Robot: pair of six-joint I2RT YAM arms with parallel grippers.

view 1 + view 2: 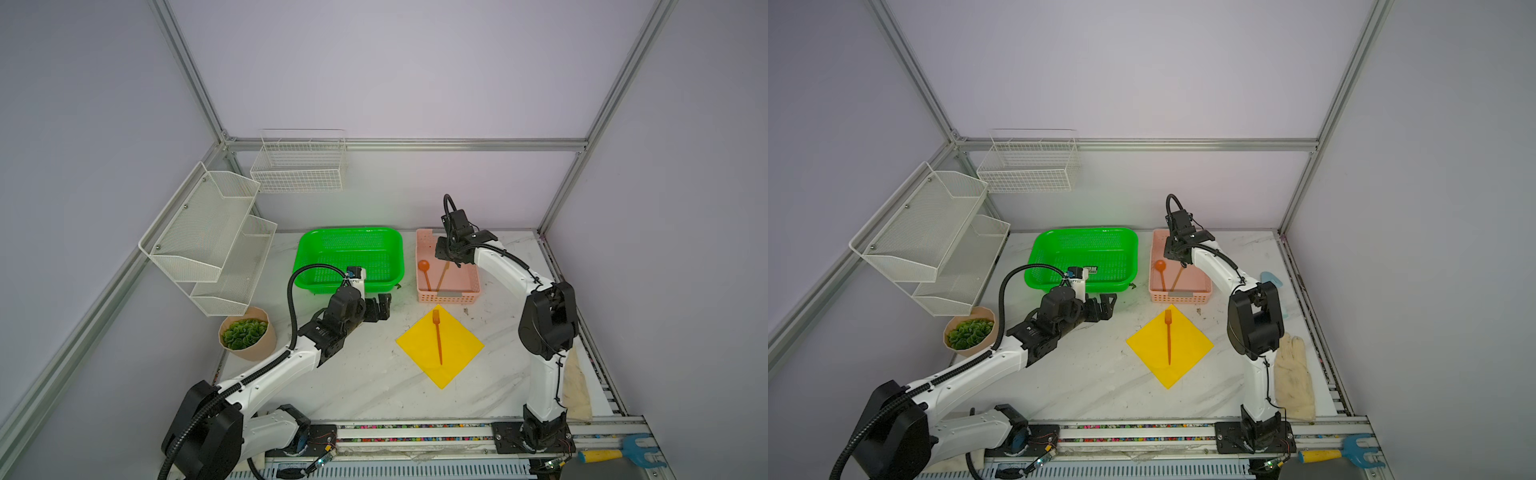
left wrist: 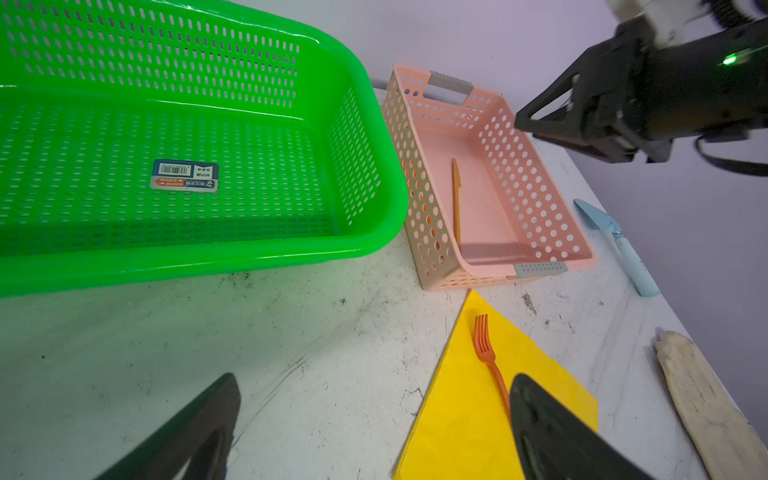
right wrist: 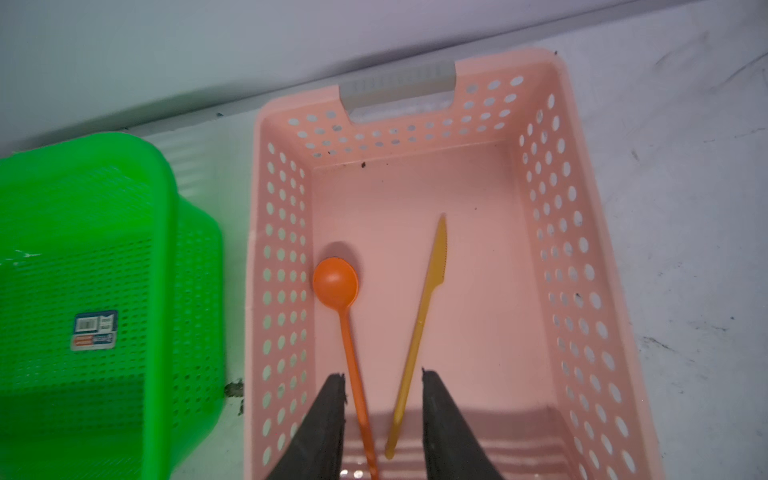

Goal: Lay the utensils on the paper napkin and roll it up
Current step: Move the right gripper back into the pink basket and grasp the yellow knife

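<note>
Yellow paper napkin (image 1: 461, 345) lies flat with the fork (image 1: 437, 336) along its middle; spoon (image 3: 351, 345) and knife (image 3: 417, 336) lie in the pink basket (image 3: 282, 249) at its twelve o'clock; the right gripper (image 3: 382, 374) hangs over them, jaws apart and gripping nothing, both handles between them; closing here would catch only air, the fingers still well above both; the left gripper (image 1: 381, 306), wide open, hovers at the napkin's ten o'clock.
</note>
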